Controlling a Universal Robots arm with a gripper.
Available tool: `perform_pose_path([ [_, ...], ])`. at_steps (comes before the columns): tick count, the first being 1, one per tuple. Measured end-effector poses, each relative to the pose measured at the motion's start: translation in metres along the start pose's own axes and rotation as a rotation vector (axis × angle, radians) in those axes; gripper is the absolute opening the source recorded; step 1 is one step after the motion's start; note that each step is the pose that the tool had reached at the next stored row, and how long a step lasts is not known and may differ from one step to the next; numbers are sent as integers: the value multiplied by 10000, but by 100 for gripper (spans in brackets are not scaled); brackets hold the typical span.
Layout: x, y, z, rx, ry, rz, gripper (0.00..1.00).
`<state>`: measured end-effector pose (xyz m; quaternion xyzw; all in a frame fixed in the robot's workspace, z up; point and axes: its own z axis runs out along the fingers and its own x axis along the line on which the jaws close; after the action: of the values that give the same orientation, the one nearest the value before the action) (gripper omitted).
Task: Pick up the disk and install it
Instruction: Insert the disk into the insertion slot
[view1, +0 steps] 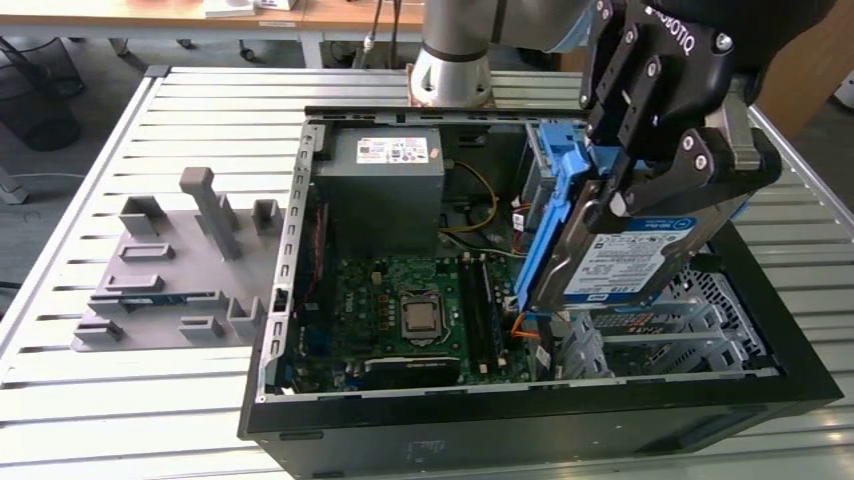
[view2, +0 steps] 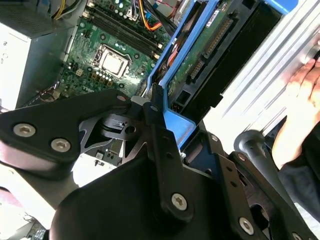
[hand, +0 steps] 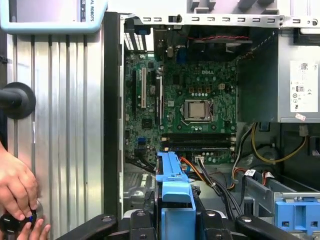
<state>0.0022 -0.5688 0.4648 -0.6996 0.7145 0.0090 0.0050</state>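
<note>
The disk (view1: 625, 262), silver with a white-and-blue label and blue carrier rails, hangs tilted on edge over the drive-bay side of the open computer case (view1: 534, 420), at the exterior view's right. My black gripper (view1: 638, 185) is shut on its upper end. In the first wrist view the blue rail (hand: 173, 186) sticks out between my fingers (hand: 137, 220) toward the motherboard (hand: 192, 107). In the second wrist view the disk's green circuit side (view2: 202, 47) and blue rail (view2: 176, 125) show past my gripper (view2: 162, 122).
A grey power-supply box (view1: 387, 180) sits at the case's back. A blue-latched drive cage (hand: 295, 212) and loose cables (hand: 220, 185) lie below the disk. A grey fixture plate (view1: 174, 275) rests on the slatted table at the exterior view's left. A person's hand (hand: 15, 185) is beside the case.
</note>
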Motion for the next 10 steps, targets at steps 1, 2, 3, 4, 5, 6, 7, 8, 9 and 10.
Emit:
perform_pose_path([
  [1,1,-13,3,0,1,0,36],
  [2,2,-27,5,0,1,0,36],
  [3,3,-46,7,-3,1,0,36],
  [4,3,-68,10,-8,0,0,36],
  [5,4,-89,13,-14,0,0,36],
  [6,6,-109,16,-20,-1,1,36],
  [7,7,-130,18,-25,0,1,36],
  [8,8,-151,22,-31,0,1,36],
  [9,9,-173,25,-37,0,1,36],
  [10,9,-199,28,-42,0,2,36],
])
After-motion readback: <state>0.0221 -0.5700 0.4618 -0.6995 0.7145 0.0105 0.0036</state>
